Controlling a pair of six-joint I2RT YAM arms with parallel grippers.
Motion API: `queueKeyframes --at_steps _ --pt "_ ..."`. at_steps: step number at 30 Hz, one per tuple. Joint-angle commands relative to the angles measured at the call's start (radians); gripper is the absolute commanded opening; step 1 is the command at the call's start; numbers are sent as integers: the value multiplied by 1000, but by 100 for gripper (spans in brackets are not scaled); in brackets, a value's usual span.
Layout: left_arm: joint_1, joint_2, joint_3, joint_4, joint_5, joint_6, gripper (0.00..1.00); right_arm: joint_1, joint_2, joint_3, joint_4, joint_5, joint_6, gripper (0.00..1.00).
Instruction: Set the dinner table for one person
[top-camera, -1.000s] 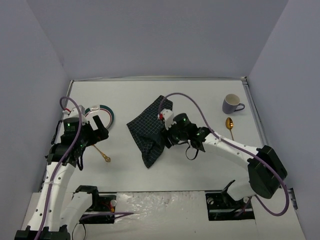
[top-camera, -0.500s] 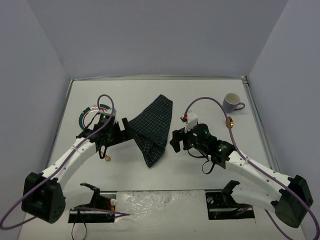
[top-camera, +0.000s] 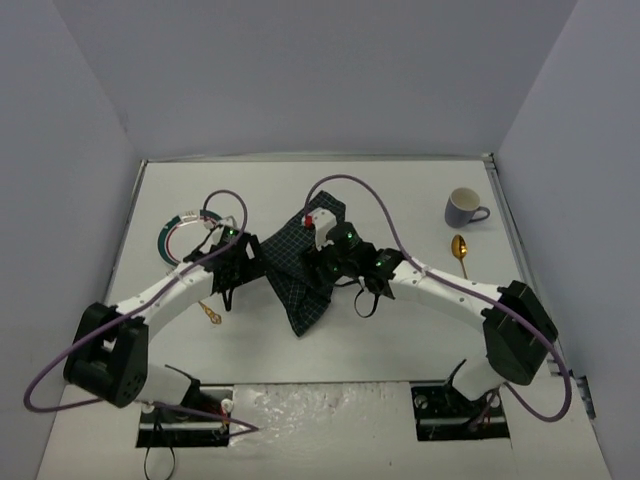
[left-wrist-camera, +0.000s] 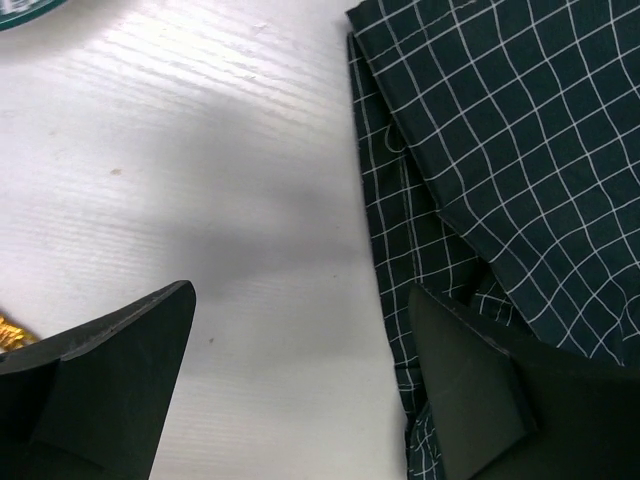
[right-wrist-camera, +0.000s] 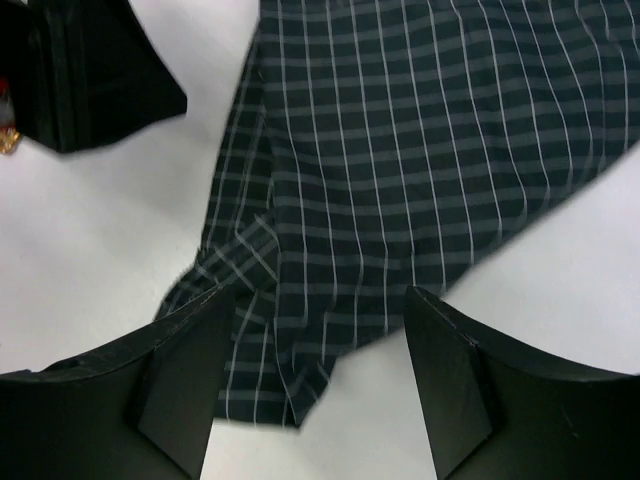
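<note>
The dark green-blue checked cloth (top-camera: 296, 285) lies crumpled in the middle of the white dinner table (top-camera: 400, 180). My left gripper (top-camera: 244, 264) is open at the cloth's left edge. In the left wrist view (left-wrist-camera: 300, 390) its right finger (left-wrist-camera: 480, 400) is over the cloth (left-wrist-camera: 500, 170) and its left finger is over bare table. My right gripper (top-camera: 322, 264) is open over the cloth's right side. In the right wrist view (right-wrist-camera: 315, 390) its fingers straddle a corner of the cloth (right-wrist-camera: 400, 150). Neither gripper holds anything.
A plate with a green rim (top-camera: 176, 233) lies at the left. A gold utensil (top-camera: 209, 313) lies in front of it. A lavender mug (top-camera: 463, 207) and a gold spoon (top-camera: 459, 249) are at the right. Grey walls enclose the table.
My left arm has reached right from the plate to the cloth's left edge. My right gripper pulled back to the right, then returned over the cloth.
</note>
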Motion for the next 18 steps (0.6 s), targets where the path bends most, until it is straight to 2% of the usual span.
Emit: queueKeyframes --at_steps 1,6,11,18 --pt "17 -160 -42 -58 -111 -45 85 58 156 180 31 14 -168 65" --pt "53 -394 -100 -192 -204 -53 85 114 350 368 16 60 -249 62" --pt "95 -515 -113 -266 -214 -25 85 134 518 517 11 96 -279 54" --pt "102 -591 -153 -286 -202 -34 86 139 673 647 13 191 -289 43"
